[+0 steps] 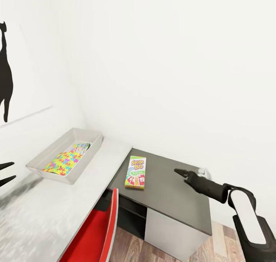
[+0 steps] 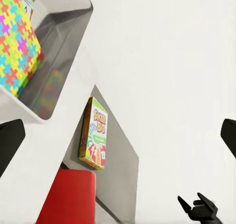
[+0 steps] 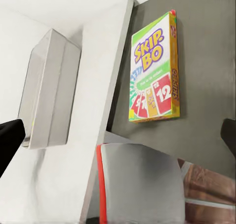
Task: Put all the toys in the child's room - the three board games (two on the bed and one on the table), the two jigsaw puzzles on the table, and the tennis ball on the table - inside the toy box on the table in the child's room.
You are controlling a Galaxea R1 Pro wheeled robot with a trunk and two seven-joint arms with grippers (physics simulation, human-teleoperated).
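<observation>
- Head view: shallow pale grey toy box (image 1: 85, 136) sits on the pale mottled table (image 1: 57, 210), close to the white wall. Inside it lie a square multicolour jigsaw puzzle box (image 1: 63, 162) and a second patterned box (image 1: 81, 147) just beyond.
- Yellow-green "Skip-Bo" board game box (image 1: 135, 172) lies flat on the lower dark grey side unit (image 1: 172, 196), near the step up to the table and apart from the toy box.
- Right hand (image 1: 181, 172) hovers above the side unit, well apart from the Skip-Bo box, pointing toward it. Empty; fingers are wide open.
- Left hand (image 1: 4, 173): two dark fingertips at the picture's edge, spread apart, holding nothing.
- Red-and-white chair (image 1: 103, 225) stands tucked against the table front, below the Skip-Bo box.
- Risk, judged: a flat box on a flat top offers little edge to pinch; a shallow grasp could slide it toward the front edge and down by the chair.
- Risk, judged: carrying it up over the step, the box could clip the toy box's sloping rim.
</observation>
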